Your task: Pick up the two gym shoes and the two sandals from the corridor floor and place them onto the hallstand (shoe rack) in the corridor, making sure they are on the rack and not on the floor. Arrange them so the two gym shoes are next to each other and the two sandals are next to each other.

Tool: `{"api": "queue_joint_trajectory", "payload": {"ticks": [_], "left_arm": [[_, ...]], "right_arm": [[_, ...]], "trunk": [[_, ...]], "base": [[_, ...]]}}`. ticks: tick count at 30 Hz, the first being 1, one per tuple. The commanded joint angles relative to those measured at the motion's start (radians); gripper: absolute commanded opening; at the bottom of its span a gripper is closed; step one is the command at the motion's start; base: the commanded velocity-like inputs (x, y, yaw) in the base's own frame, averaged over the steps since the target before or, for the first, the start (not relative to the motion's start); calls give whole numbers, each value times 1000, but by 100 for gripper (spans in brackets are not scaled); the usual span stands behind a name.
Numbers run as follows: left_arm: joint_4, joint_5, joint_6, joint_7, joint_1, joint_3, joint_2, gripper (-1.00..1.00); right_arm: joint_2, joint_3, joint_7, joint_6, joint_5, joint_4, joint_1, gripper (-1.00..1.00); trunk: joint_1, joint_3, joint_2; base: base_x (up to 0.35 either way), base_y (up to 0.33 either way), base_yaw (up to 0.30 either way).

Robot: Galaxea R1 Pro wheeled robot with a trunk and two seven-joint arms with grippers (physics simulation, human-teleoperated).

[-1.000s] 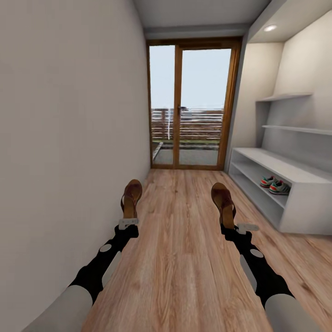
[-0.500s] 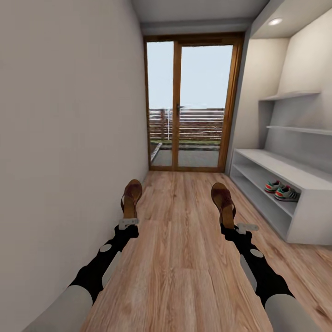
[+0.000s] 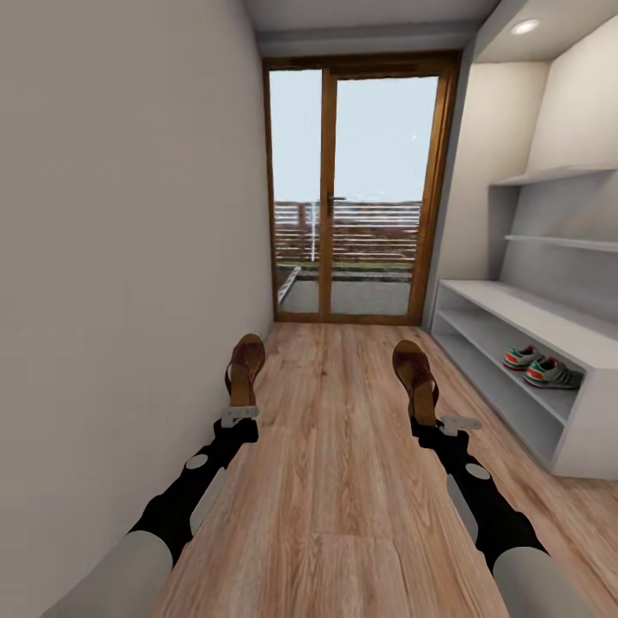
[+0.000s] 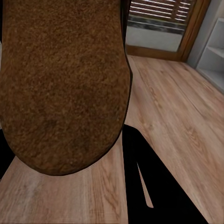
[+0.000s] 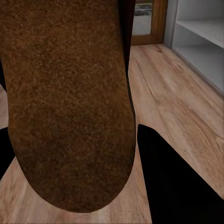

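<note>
I hold one brown sandal in each hand, above the wooden floor (image 3: 343,481) of the corridor. My left gripper (image 3: 239,415) is closed on the heel end of the left sandal (image 3: 245,367), whose toe points ahead toward the glass door (image 3: 356,189). My right gripper (image 3: 427,421) is closed in the same way on the right sandal (image 3: 415,376). From the left wrist camera the rough brown sole (image 4: 63,84) of the sandal is very close, with floor planks beyond it. The right wrist camera shows the other sole (image 5: 70,102) the same way, and part of the shoe rack (image 5: 200,32) behind it. The rack (image 3: 549,322) stands along the right wall. The two gym shoes (image 3: 542,365) sit side by side on its upper open shelf, touching or almost touching each other.
</note>
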State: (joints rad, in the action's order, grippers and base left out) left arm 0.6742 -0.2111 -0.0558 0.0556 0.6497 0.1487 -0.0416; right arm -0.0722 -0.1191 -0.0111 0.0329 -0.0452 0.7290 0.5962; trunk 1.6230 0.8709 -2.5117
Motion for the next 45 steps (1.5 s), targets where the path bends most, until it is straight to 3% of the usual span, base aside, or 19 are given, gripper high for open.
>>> {"api": "queue_joint_trajectory", "payload": {"ticks": [1, 10, 21, 45], "left_arm": [[-1, -7, -2, 3, 1, 2, 0, -100], [-1, -10, -2, 5, 1, 2, -1, -100], [-25, -8, -4, 6, 1, 2, -27, -100], [-25, -7, -2, 3, 1, 2, -26, -100]], "right_arm": [[0, -1, -3, 3, -7, -1, 1, -100], [0, -1, -3, 3, -7, -7, 0, -100], [0, 0, -3, 3, -8, -8, 1, -100], [0, -1, -3, 3, -7, -8, 1, -100]], "trunk": [[0, 1, 0], [0, 1, 0], [0, 1, 0], [0, 1, 0]], "base": [[347, -2, 0], [347, -1, 0], [347, 0, 0], [347, 0, 0]]}}
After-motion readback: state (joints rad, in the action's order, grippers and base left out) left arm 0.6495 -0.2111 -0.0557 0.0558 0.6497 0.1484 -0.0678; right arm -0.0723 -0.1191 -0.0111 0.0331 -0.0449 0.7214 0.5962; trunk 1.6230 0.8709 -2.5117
